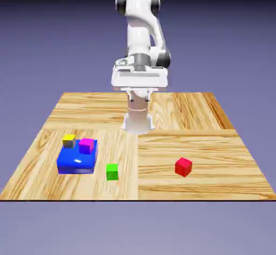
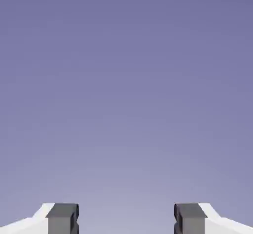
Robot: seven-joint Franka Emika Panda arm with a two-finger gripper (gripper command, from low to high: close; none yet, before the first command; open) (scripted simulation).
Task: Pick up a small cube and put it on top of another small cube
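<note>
Four small cubes (exterior view only), hand view cubeless.One green cube (image 1: 112,172), one magenta cube (image 1: 86,146) (exterior view only)

The white, black-jointed Franka Panda arm (image 1: 138,33) stands up from its round white base (image 1: 138,123), folded high above it. The wide white hand (image 1: 140,78) hangs above the base in the exterior view, and is level across. Its two-finger gripper (image 1: 140,95) is open and holds nothing, the fingers set well apart in front of the base's upper part. In the hand view, the small grey fingertips (image 2: 63,219) sit on white finger mounts (image 2: 217,220), a wide gap between them. A dark rounded joint (image 1: 163,58) shows above the base, toward the exterior view's right.
</note>
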